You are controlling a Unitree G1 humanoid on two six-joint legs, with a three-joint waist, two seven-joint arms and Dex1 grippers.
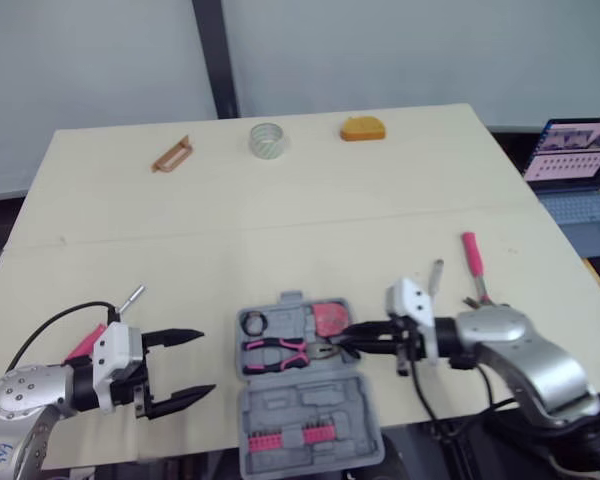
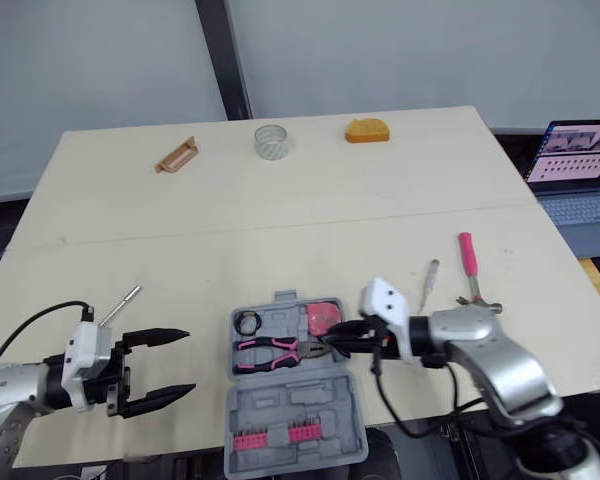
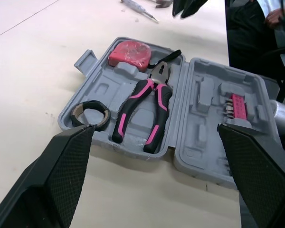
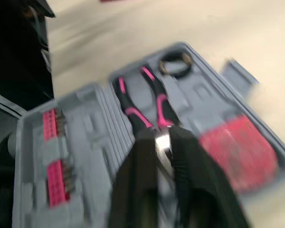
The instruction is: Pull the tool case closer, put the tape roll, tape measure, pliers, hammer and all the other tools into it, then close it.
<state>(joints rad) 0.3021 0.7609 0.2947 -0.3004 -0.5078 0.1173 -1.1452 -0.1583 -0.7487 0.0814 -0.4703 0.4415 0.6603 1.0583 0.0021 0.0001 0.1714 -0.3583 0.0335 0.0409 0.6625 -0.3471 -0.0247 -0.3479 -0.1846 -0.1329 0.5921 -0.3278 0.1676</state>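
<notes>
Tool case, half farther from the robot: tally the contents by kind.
pliers: 1
red tape measure: 1
black tape roll: 1
Total: 3

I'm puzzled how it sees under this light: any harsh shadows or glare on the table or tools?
Left eye view: table evenly lit, tape roll casting only a faint shadow, laptop screen glowing at the right edge. Left wrist view: mild sheen on the red tape measure and pliers, no strong glare.

Left gripper (image 1: pixel 206 362) spread; right gripper (image 1: pixel 340 342) pinched
</notes>
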